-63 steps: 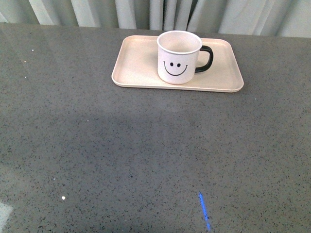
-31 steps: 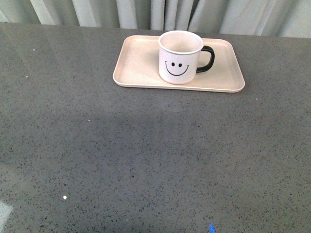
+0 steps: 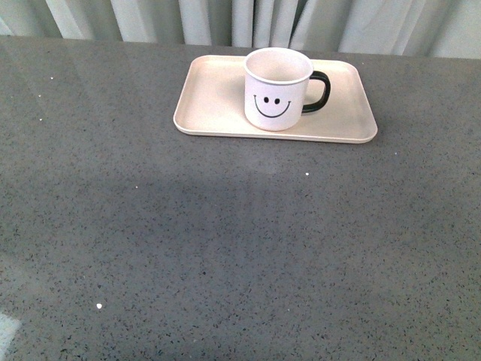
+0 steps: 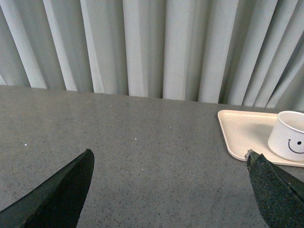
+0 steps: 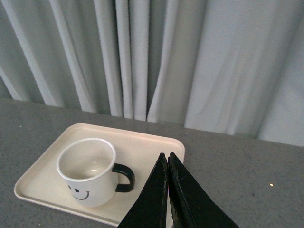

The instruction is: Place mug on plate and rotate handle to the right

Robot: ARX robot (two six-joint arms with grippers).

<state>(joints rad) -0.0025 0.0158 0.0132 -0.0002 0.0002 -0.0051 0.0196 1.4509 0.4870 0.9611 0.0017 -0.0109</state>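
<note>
The white mug [image 3: 276, 89] with a black smiley face stands upright on the pale pink-beige plate [image 3: 210, 98] at the far middle of the table. Its black handle [image 3: 319, 91] points right. Neither gripper shows in the front view. In the left wrist view my left gripper [image 4: 169, 159] is open and empty, well left of the plate [image 4: 242, 133] and mug [image 4: 290, 136]. In the right wrist view my right gripper [image 5: 166, 156] is shut and empty, raised beside the handle [image 5: 124, 177], apart from the mug [image 5: 88, 171] on the plate [image 5: 147, 147].
The grey speckled table [image 3: 225, 248] stretches toward me from the plate. Pale pleated curtains [image 3: 240, 19] hang behind the table's far edge.
A blue light streak at the lower right of the table has slid down and out of the front view. The mug and plate hold their place.
</note>
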